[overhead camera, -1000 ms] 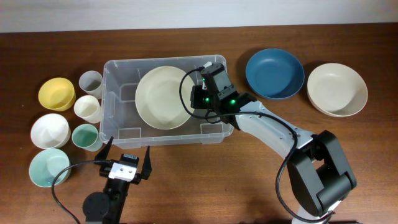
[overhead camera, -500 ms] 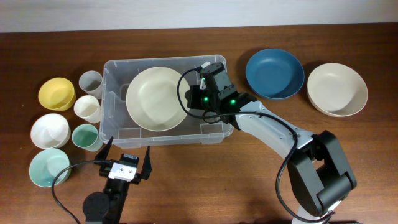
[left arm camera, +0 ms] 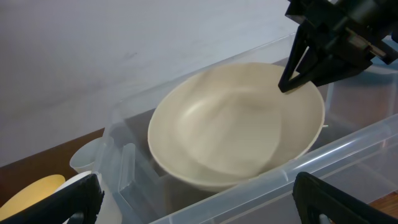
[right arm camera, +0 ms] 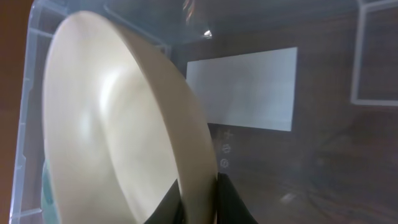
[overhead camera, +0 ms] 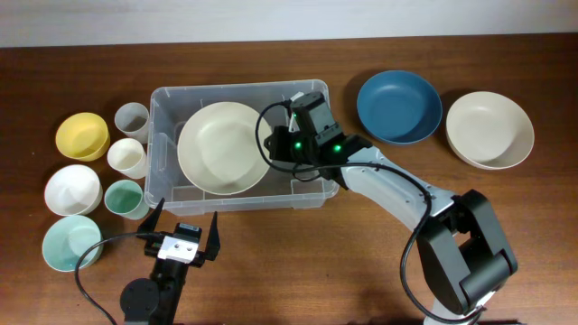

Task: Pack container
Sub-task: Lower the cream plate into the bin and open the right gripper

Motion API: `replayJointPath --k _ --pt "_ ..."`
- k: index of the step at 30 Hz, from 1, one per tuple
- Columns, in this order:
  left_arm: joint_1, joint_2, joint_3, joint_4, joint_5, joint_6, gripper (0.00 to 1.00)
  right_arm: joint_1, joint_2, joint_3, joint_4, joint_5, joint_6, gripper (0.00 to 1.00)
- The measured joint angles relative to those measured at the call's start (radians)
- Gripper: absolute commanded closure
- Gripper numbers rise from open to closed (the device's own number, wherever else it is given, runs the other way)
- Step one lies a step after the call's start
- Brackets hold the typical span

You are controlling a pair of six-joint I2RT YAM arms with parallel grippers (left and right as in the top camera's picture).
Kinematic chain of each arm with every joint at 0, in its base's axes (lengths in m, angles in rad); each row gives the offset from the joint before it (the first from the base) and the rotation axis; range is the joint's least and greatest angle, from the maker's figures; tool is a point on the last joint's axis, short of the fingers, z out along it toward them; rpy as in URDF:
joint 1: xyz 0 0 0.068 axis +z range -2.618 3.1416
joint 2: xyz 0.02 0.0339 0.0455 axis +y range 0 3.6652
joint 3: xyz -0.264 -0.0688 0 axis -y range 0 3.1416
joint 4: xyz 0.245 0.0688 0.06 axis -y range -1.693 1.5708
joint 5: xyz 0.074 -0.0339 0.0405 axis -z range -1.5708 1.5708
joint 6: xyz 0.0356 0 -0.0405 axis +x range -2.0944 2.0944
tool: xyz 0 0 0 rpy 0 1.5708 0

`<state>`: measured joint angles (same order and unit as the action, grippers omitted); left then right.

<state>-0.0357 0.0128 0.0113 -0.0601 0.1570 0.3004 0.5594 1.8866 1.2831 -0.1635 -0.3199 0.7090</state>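
Starting at the left of the brown wooden table (overhead camera: 298, 262), a yellow plastic bowl (overhead camera: 82, 135), a white bowl (overhead camera: 72, 189) and a pale teal bowl (overhead camera: 70, 242) are seen lined up from back to front. A grey cup (overhead camera: 132, 118), a cream cup (overhead camera: 127, 158) and a small green cup (overhead camera: 124, 199) are set just beside them, close to the left wall of the container.

Near the front edge, the left gripper (overhead camera: 185, 217) is held with its jaws spread wide and nothing between them.

The large clear plastic rectangular container (overhead camera: 239, 88) is placed at the middle of the table, between the cups and the bowls on the right. A wide cream-coloured round bowl (overhead camera: 223, 147) is held tilted inside it, its right rim pinched by the closed right gripper (overhead camera: 271, 149). Whether the bowl is touching the base cannot be told. A white rectangular label (right arm camera: 242, 90) is seen on the base behind the bowl.

Further right, a dark blue round bowl (overhead camera: 398, 106) and a large cream bowl (overhead camera: 489, 129) are set side by side.
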Motion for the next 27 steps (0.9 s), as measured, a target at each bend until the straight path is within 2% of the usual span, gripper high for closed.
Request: replayJointPath --k 19,24,27 --pt "0.0 0.0 0.0 0.0 0.0 0.0 0.0 0.018 0.073 0.0 0.052 -0.014 0.01 0.82" --pt "0.0 0.0 0.0 0.0 0.0 0.0 0.0 0.018 0.073 0.001 0.061 -0.049 0.015 0.78" --pt "0.0 0.0 0.0 0.0 0.0 0.0 0.0 0.018 0.073 0.002 0.066 -0.061 0.015 0.71"
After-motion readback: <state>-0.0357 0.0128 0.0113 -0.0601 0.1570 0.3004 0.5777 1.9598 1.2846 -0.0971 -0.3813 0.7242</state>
